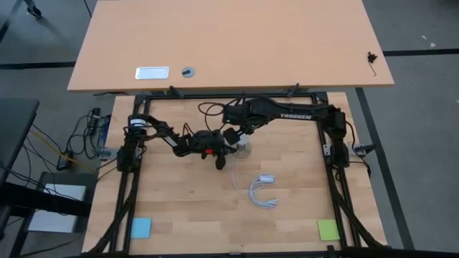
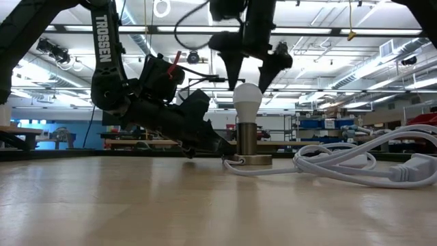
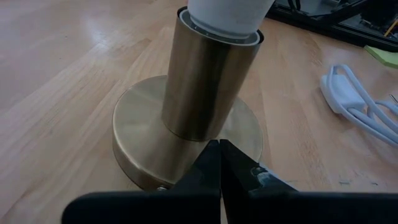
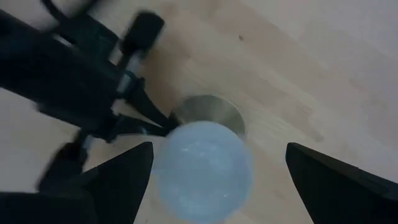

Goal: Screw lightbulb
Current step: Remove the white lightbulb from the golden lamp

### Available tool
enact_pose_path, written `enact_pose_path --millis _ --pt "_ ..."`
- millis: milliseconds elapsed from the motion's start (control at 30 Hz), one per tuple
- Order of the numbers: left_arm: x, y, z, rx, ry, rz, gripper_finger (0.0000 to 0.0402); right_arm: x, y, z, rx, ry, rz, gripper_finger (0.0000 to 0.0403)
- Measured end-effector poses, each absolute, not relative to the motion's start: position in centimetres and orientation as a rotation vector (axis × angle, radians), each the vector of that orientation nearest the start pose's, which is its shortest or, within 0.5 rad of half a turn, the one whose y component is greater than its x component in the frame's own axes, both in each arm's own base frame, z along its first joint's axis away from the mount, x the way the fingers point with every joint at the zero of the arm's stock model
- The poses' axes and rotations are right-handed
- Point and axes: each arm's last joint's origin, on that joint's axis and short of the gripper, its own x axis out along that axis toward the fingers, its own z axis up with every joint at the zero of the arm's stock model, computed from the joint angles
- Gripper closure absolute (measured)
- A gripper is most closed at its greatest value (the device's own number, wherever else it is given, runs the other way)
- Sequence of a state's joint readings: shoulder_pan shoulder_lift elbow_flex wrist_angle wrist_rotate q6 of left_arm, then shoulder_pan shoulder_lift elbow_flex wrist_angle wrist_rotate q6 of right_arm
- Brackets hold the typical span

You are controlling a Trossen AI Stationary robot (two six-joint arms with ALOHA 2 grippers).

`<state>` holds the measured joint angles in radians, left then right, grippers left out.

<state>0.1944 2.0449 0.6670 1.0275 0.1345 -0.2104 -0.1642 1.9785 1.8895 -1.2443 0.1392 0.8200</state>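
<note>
Lightbulb [image 2: 247, 100] seated upright in its brass holder, one hand bracing below and the other poised above.

Left hand [image 3: 219, 163] lies low on the counter [image 2: 136, 205], its fingers pinched fully together with nothing between them, the tips pressed against the edge of the holder's round base [image 3: 140, 134]; this looks meant to keep the holder from turning or sliding while the bulb is twisted. Right hand [image 2: 250, 68] hangs directly over the bulb, fingers spread as wide as they go and empty, one on either side of the white globe and apart from it, so a straight drop would put the glass between them. In front of the holder, well clear of both hands, the white cord [image 1: 264, 192] lies coiled, out of the way of the work.
</note>
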Motion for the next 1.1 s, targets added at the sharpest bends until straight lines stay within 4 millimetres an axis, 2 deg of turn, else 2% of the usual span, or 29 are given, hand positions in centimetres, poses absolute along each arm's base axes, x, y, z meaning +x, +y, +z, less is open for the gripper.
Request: enact_pose_path --millis 167,300,400,533,600,667,833,1100 --pt "33.1 6.1 7.6 -0.265 0.339 0.095 0.0401 39.0 -6.7 27.0 0.729 1.192 -0.779 0.0030" --pt "33.1 6.1 7.6 -0.265 0.338 0.095 0.0401 38.9 -6.8 26.5 0.749 1.210 -0.783 0.0039" --pt "33.1 6.1 7.6 -0.265 0.338 0.095 0.0401 38.9 -6.8 26.4 0.734 1.221 -0.760 0.0061" --pt "33.1 6.1 7.6 -0.265 0.339 0.095 0.0401 39.0 -6.8 26.5 0.681 1.228 -0.711 0.0112" --pt "33.1 6.1 7.6 -0.265 0.339 0.096 0.0401 39.0 -6.8 26.6 0.628 1.246 -0.665 0.0137" --pt "33.1 6.1 7.6 -0.265 0.339 0.096 0.0401 39.0 -6.8 26.6 0.551 1.275 -0.596 0.0146" --pt "33.1 6.1 7.6 -0.265 0.340 0.097 0.0401 38.9 -6.7 26.6 0.348 1.335 -0.413 0.0146" --pt "33.2 6.1 7.6 -0.265 0.339 0.096 0.0401 38.9 -6.7 26.6 -0.087 1.392 -0.041 0.0129"
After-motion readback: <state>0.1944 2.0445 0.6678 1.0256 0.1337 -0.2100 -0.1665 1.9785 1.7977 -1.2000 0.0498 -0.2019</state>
